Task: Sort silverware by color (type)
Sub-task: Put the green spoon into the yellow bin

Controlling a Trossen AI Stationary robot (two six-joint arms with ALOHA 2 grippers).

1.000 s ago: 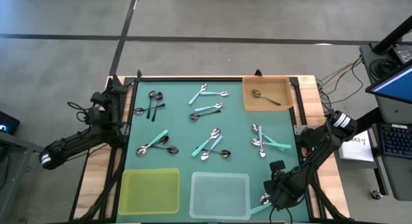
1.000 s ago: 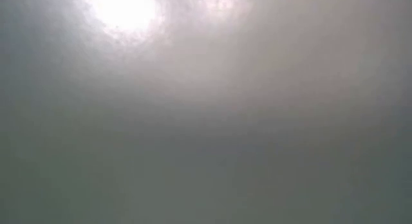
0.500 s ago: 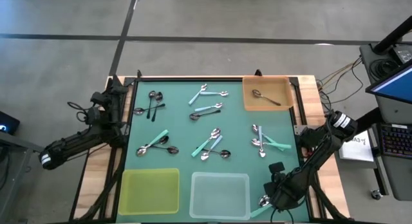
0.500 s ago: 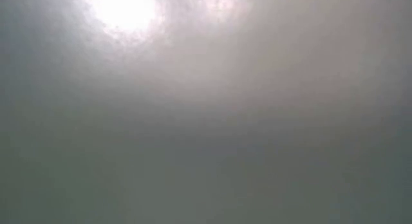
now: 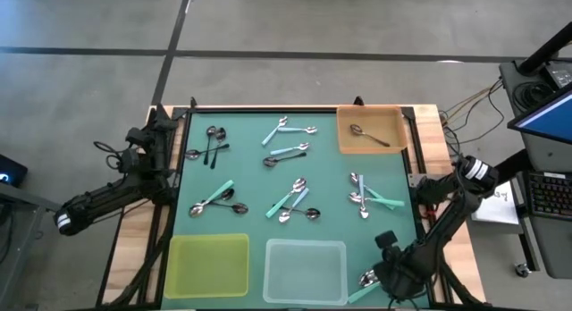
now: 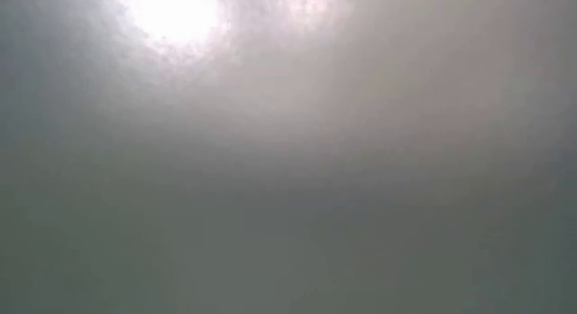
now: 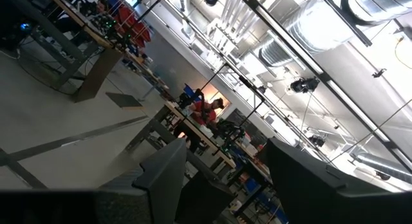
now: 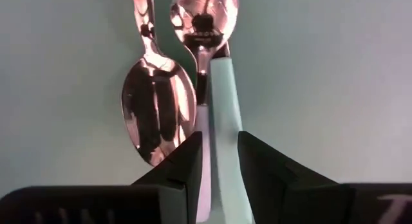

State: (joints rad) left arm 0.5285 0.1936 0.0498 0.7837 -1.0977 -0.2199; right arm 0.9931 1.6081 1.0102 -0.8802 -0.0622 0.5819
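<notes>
Right gripper point(image 8: 215, 166) fingers clamp a teal-handled spoon point(image 8: 215, 89), its shiny bowl mirror-bright

The high view looks straight down, the low view shows only haze, and the right wrist view sits close above the mat point(image 8: 322, 76).

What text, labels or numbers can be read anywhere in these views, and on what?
None can be read.
Paper beside the table's right edge: markings too small to read.
Right end effector: a pale mark at its lower corner, cut off and illegible.
Low view: fogged over, nothing legible.
Left wrist view: distant room fixtures, no readable signs.
</notes>
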